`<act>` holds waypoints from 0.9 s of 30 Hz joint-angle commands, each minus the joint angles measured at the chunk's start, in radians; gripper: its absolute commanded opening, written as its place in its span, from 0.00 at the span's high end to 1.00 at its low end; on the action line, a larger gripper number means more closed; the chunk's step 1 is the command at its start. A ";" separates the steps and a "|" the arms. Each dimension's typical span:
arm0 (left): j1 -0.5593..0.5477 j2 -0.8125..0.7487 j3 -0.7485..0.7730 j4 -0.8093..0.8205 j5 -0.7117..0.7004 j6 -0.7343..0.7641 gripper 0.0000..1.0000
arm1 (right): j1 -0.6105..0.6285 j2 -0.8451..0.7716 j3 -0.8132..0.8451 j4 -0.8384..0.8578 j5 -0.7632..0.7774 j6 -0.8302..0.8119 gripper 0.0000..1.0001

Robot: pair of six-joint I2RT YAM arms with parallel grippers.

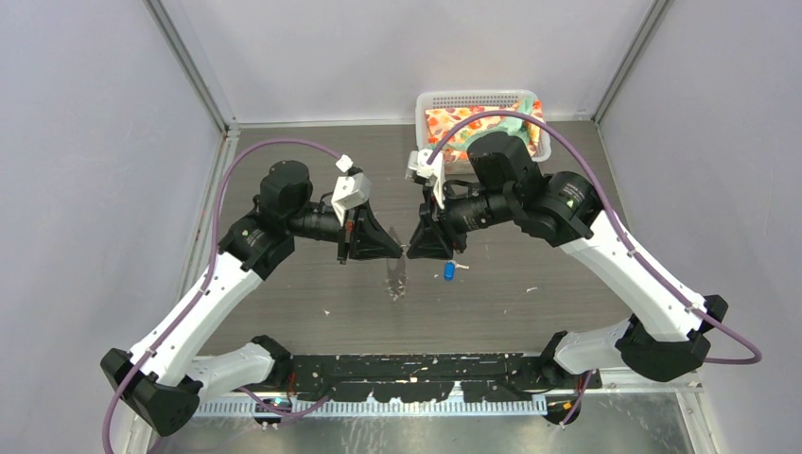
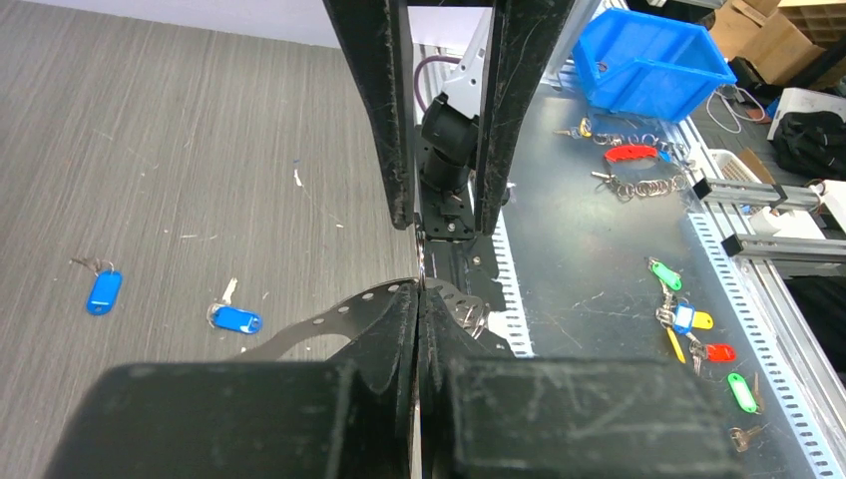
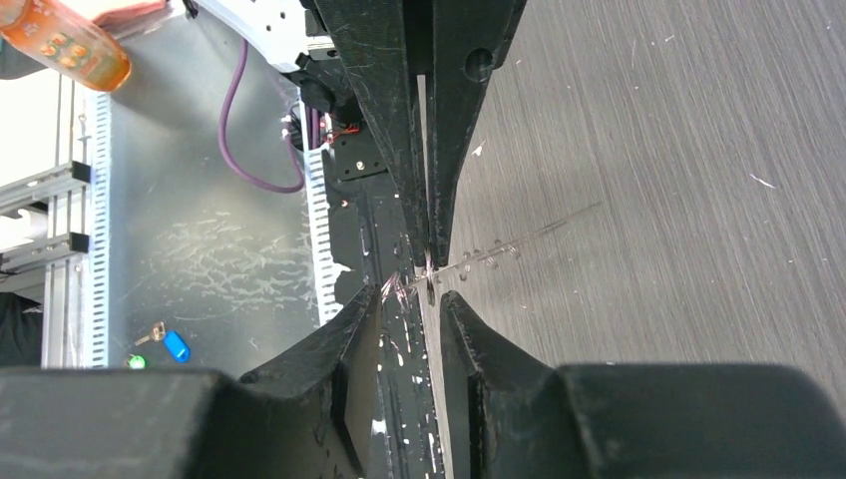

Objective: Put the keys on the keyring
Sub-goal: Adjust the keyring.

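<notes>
left gripper (image 2: 419,299) is clamping shut on the keyring (image 2: 329,321) — it's holding the loop in the air over the table (image 1: 284,303) mid-scene, probably so the wire is presented to the other arm at a steady height. right gripper (image 3: 429,311) is facing it tip to tip, jaws standing partly apart with the ring's thin wire sitting in the gap. It doesn't look like it's pinching anything, and it's carrying no key. My read: it's lining up on the ring, maybe to regrip or work the wire, rather than threading.

Both keys are lying flat on the table, neither on the ring. The first key (image 2: 236,318) is sitting below and just to the right of the meeting fingertips; the second key (image 2: 103,290) is lying apart from it, showing only from the left wrist. The right gripper is hovering above the first key — not touching it. white basket (image 1: 478,118) is sitting at the far edge, uninvolved.
</notes>
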 commanded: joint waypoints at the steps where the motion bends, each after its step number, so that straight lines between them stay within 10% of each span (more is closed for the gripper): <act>1: -0.003 0.001 0.042 0.012 0.019 0.005 1.00 | 0.000 0.003 0.036 0.009 -0.026 -0.018 0.68; 27: -0.003 0.001 0.049 0.010 0.026 0.005 1.00 | 0.017 0.008 -0.083 0.130 -0.059 0.033 0.77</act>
